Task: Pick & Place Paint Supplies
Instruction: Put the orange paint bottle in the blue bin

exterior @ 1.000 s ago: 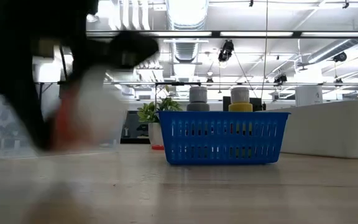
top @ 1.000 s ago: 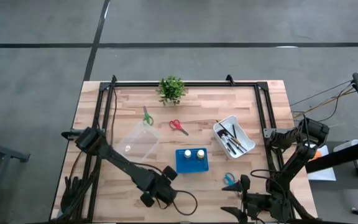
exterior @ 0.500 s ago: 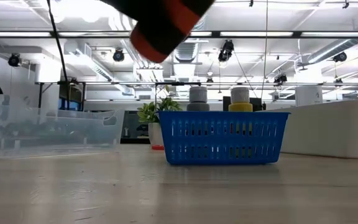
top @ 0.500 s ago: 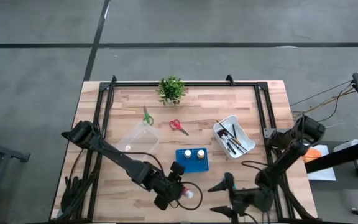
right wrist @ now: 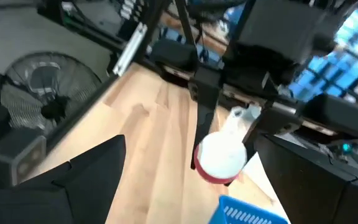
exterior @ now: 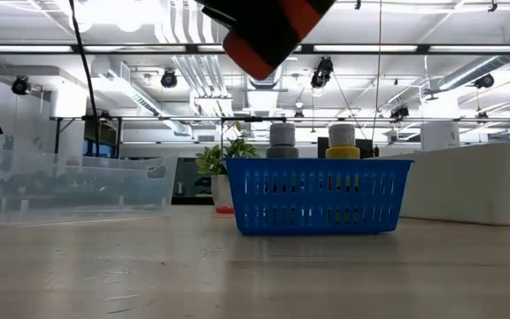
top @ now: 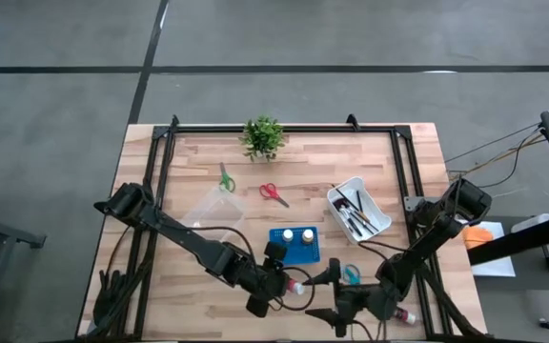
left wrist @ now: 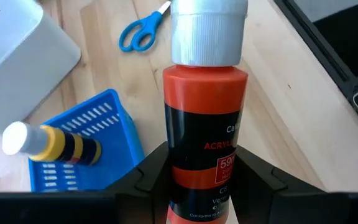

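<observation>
The left gripper (top: pixel 287 284) pinches an orange-red paint bottle (left wrist: pixel 205 118) with a white cap, held above the table's near edge just in front of the blue basket (top: pixel 294 246). Its black label band reads "ACRYL" and "59". The right gripper (top: pixel 330 291), fingers spread wide and empty, sits just beside it. Two bottles stand in the basket. Three scissors lie out: green (top: pixel 225 178), red (top: pixel 274 193), blue (top: pixel 351 274). A white bin (top: pixel 379 211) holds dark-tipped brushes, too bunched to count.
</observation>
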